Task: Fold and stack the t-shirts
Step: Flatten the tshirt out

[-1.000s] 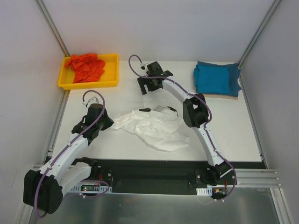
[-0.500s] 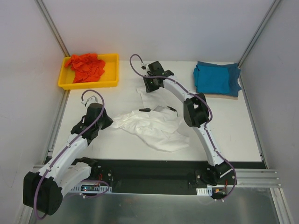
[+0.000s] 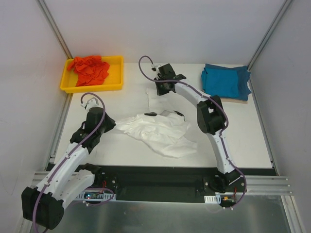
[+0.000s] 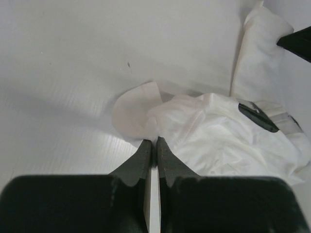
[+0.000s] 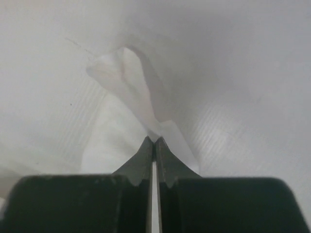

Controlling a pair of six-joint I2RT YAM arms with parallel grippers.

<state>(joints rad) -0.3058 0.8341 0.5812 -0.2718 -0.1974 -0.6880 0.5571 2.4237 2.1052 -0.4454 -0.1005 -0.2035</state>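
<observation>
The white t-shirt (image 3: 163, 133) lies crumpled mid-table, with small black marks (image 4: 257, 116) showing on it. My left gripper (image 3: 113, 126) is shut on its left edge, and the pinched cloth (image 4: 141, 109) bulges just ahead of the tips (image 4: 154, 141). My right gripper (image 3: 160, 93) is shut on a far corner of the same shirt. In the right wrist view a strip of white cloth (image 5: 129, 85) runs up from the closed tips (image 5: 154, 141). The teal-blue t-shirt (image 3: 225, 81) lies folded at the back right. The orange-red t-shirt (image 3: 89, 69) sits bunched in the tray.
A shallow yellow tray (image 3: 92, 88) stands at the back left corner of the table. White walls with metal rails close in the left, right and far sides. The arm bases sit on a black strip at the near edge.
My right gripper has shut on the white shirt's far corner and shifted a little right. The left arm has drawn slightly left, still pinching the shirt's edge.
</observation>
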